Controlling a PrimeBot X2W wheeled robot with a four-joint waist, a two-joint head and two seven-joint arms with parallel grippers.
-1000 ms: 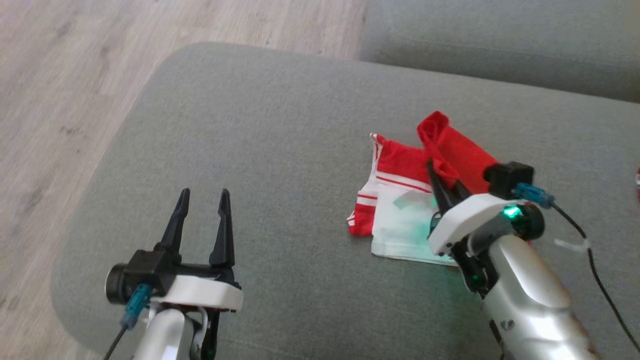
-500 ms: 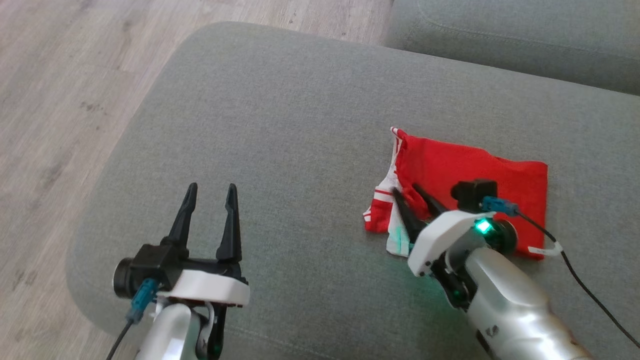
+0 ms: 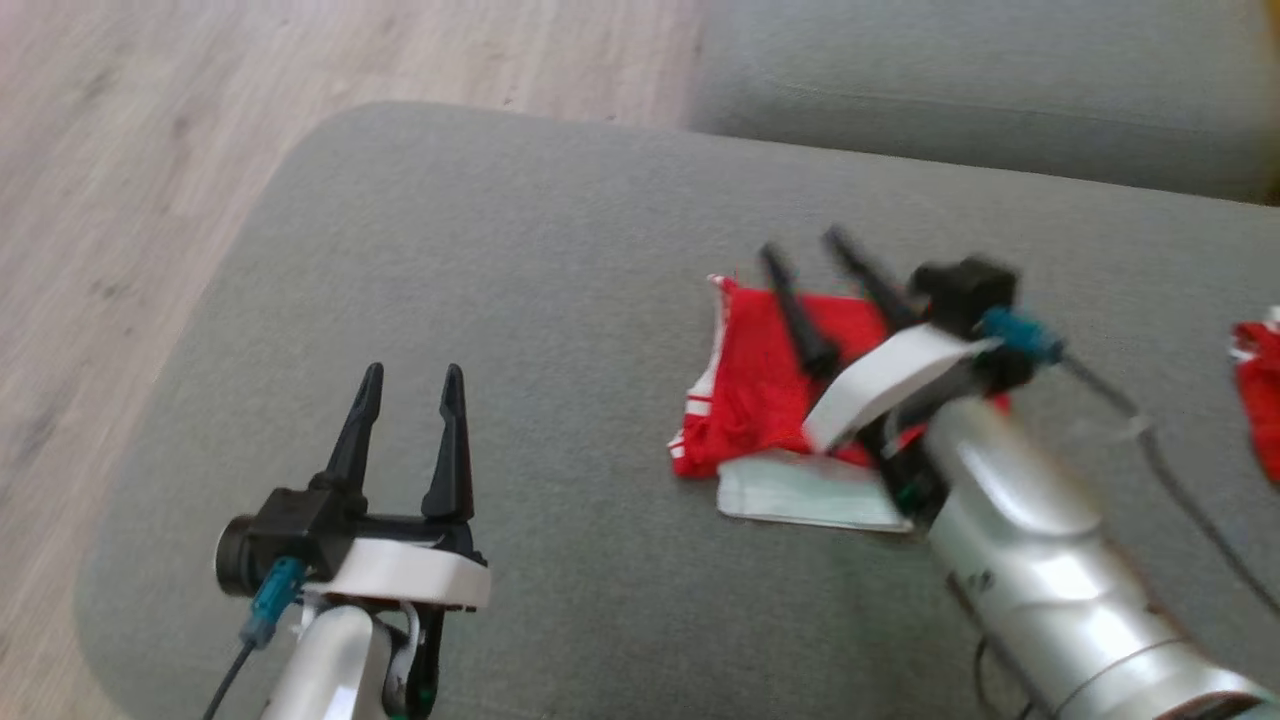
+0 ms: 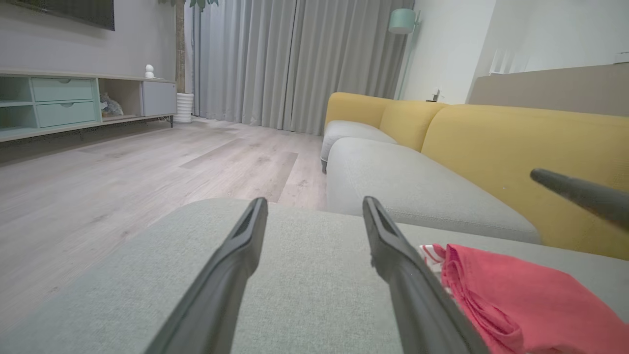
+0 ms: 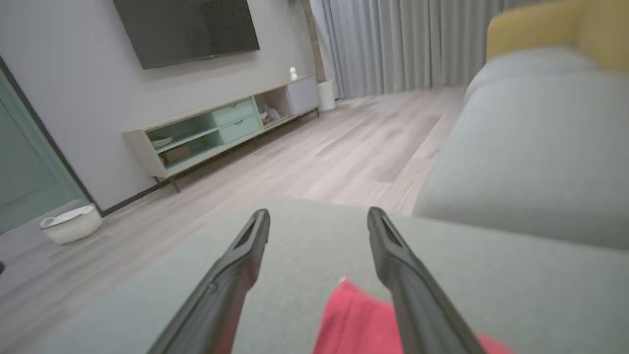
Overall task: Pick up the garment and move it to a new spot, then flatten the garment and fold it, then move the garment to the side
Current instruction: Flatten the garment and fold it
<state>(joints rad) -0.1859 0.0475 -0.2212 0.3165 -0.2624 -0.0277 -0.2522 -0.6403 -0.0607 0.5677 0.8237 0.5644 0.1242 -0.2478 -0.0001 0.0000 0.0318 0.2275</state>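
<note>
Head view: red-and-white folded fabric garment [image 3: 750, 390] lies right of centre on grey upholstered seat cushion [image 3: 540, 250], well apart from rounded left edge. Broad bare cushion to left; pale wood floor [image 3: 130, 150] beyond.
Right gripper [image 3: 800, 243] over garment, fingers spread, nothing between; forearm slants across garment's right end.
Left gripper [image 3: 412, 372] low left, fingers parted, empty.

Left wrist view: left gripper [image 4: 314, 200] over bare cushion; garment [image 4: 530, 300] just beside it.

Right wrist view: blurred; right gripper [image 5: 318, 211] apparently clear above garment [image 5: 354, 319], fingers wide.

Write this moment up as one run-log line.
garment: folded, lying on grey cushion | right gripper: open, empty, raised over garment | left gripper: open, empty, off to garment's side
</note>
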